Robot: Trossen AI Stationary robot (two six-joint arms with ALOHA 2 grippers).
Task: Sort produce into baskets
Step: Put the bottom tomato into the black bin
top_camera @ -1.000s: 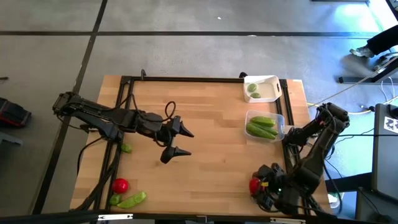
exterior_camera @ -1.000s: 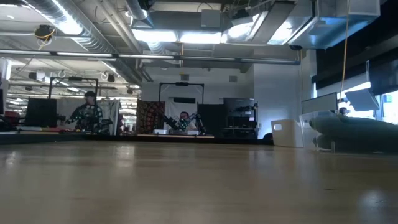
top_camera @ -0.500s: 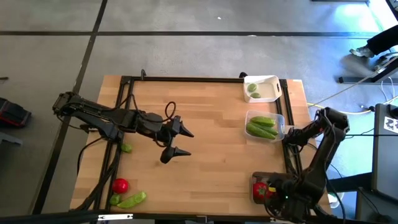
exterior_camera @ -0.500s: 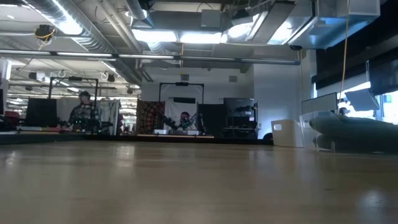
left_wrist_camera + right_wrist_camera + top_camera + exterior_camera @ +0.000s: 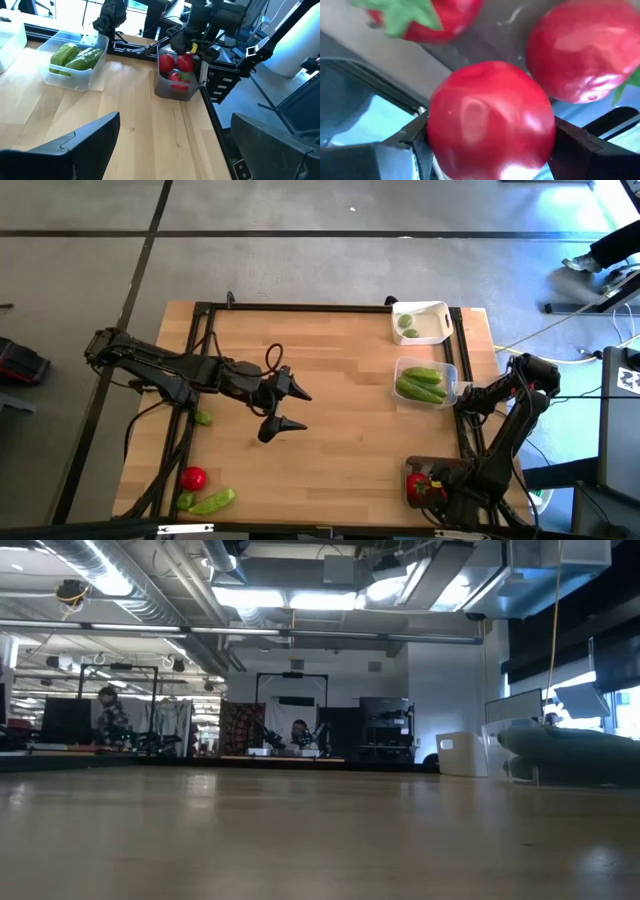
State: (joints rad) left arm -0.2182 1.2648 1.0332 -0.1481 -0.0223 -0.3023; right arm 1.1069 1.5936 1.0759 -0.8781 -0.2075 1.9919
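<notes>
1. Counter [image 5: 340, 390]: light wooden surface carrying three baskets along its right side and loose produce at its left near corner.
2. Right gripper [image 5: 432, 485]: poised over the dark grey basket [image 5: 418, 470] at the right near corner, fingers clamped on a red tomato [image 5: 490, 122]; two more tomatoes [image 5: 172, 62] sit in that basket.
3. Left gripper [image 5: 290, 408]: above the counter's middle, fingers spread wide, grasping nothing.
4. White basket [image 5: 432, 313]: at the far right, containing two limes [image 5: 406, 322].
5. Clear basket [image 5: 448, 370]: between the other two, holding green pods [image 5: 420, 384].
6. Unsorted produce: a tomato [image 5: 193, 477], a green pod [image 5: 212, 501] and two small green pieces [image 5: 203, 418] near the left edge.
</notes>
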